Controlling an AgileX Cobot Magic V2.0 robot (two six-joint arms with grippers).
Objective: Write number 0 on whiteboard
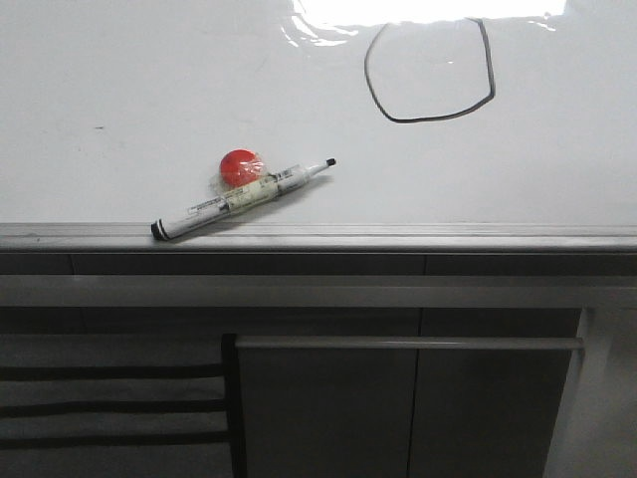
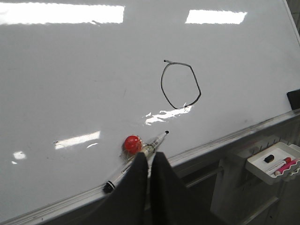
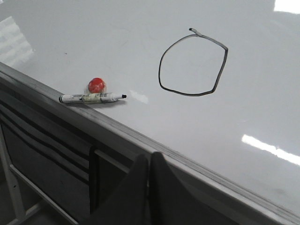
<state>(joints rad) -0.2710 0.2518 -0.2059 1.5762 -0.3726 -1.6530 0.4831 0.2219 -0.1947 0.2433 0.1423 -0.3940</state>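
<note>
The 0 (image 1: 430, 75) is drawn on the whiteboard (image 1: 129, 90), toward the far right part of it in the front view. The loop is closed, roughly oval, slightly angular, with a small overlap tail at the join, seen best in the right wrist view (image 3: 193, 63). The upper part of the stroke runs into bright glare in the front view.

The marker (image 1: 242, 197) lies flat on the board near the front rail (image 1: 448, 237), tip uncapped and pointing toward the 0, well apart from it. A red ball (image 1: 240, 167) is touching or fixed to the barrel; which cannot be told.

Left gripper (image 2: 149, 161): fingers closed together, holding nothing, drawn back clear of the board and rail. Right gripper (image 3: 148, 164): fingers closed together, empty, off the board's front edge.

Judgement: the writing appears complete and the marker set down. Nothing remains to be done. Both arms are clear of the marker, which could roll, and of the ink.

Surroundings: dark cabinet fronts (image 1: 328, 408) stand below the rail. A white tray (image 2: 274, 161) with pink items and a dark object hangs below the rail, seen in the left wrist view. Nothing obstructs the figure.
</note>
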